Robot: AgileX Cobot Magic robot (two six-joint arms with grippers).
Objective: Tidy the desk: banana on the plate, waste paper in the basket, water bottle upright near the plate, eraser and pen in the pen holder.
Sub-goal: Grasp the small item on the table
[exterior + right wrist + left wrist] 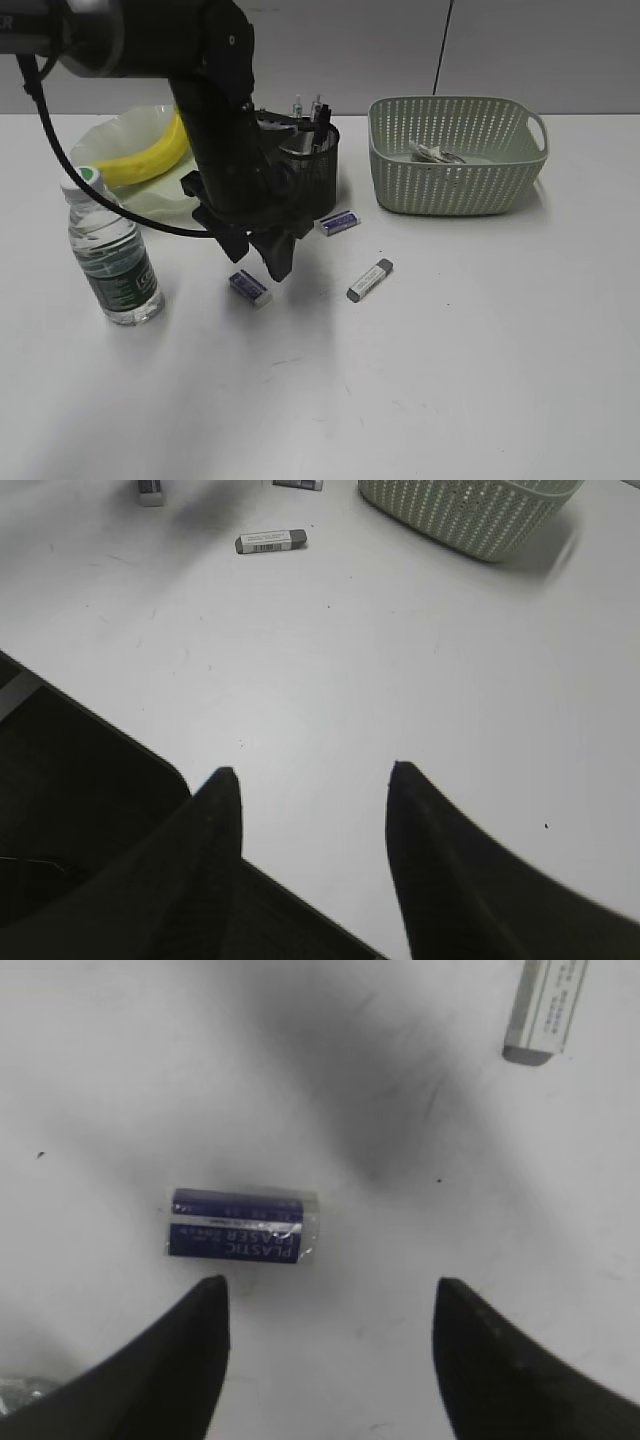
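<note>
Standing nearest the exterior camera, the water bottle (108, 252) is sitting upright on the white bench (450, 380), just in front of the plate (105, 150), where the banana (152, 158) is lying. Behind the arm, the pen holder (312, 165) is standing with pens poking out of its top, and to its right the basket (455, 155) is holding the waste paper (435, 153). Three erasers are lying loose on the bench: a blue-sleeved eraser (250, 287) just below the left gripper (262, 258), a second blue-sleeved eraser (338, 222) just beside the foot of the pen holder, and a grey eraser (369, 280) well out toward the middle. In the left wrist view, the left gripper's (325, 1335) fingers (195, 1345) are spreading wide and pinching nothing; the blue-sleeved eraser (238, 1226) is lying flat on the bench just beyond the left fingertip, off to the left of the gap between them, and the grey eraser (545, 1010) is showing at the upper right corner. In the right wrist view, the right gripper (315, 780) is hanging over bare bench with its fingers (225, 820) standing apart and empty, while the grey eraser (271, 542) and the basket (470, 510) are lying far ahead of it.
</note>
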